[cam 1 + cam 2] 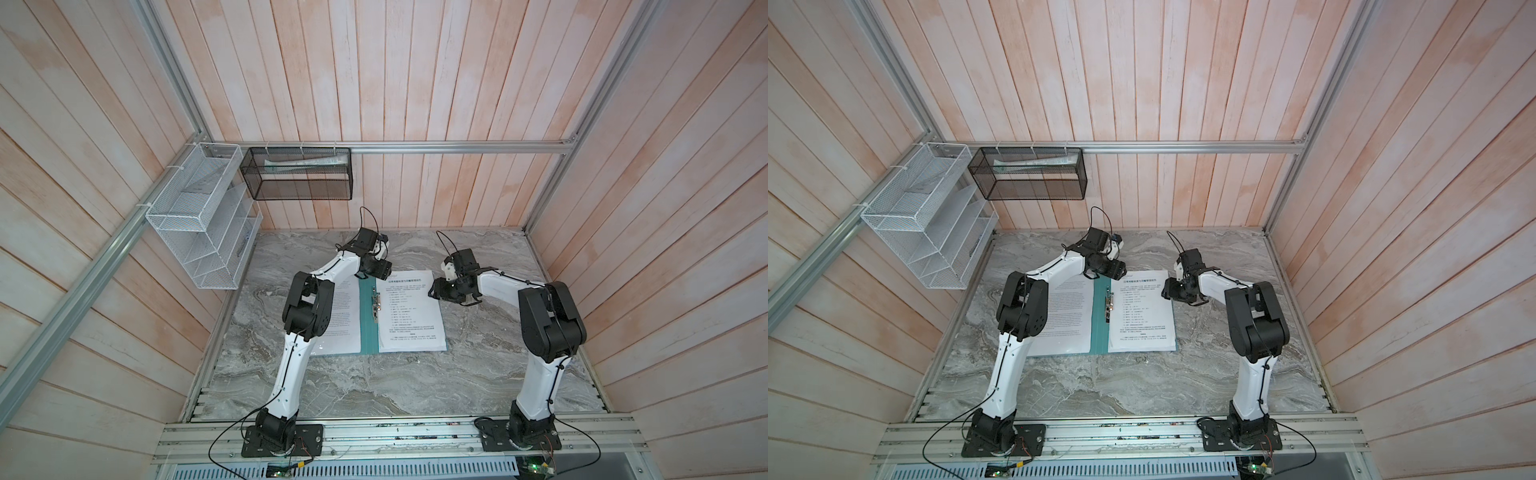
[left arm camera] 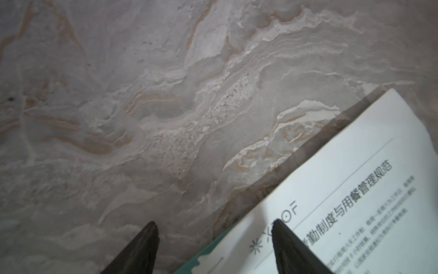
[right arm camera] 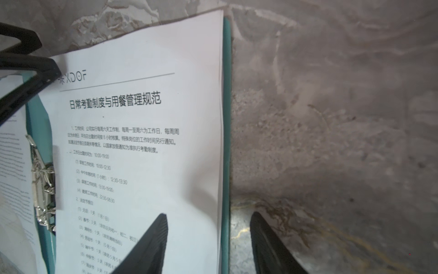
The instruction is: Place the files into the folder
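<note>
Folder [image 1: 368,332]: lying open on the tabletop [image 1: 374,386], clip [image 1: 376,305] at its spine.
Files [image 1: 409,316]: lying on both leaves, with the left arm [image 1: 307,303] hiding part of the left sheet.
Left fingers [image 2: 147,244], right fingers [image 3: 151,239]: standing apart, gripping nothing, hovering over the right sheet's edges.
White rack [image 1: 199,224], black basket [image 1: 299,174]: hanging on the walls.
</note>
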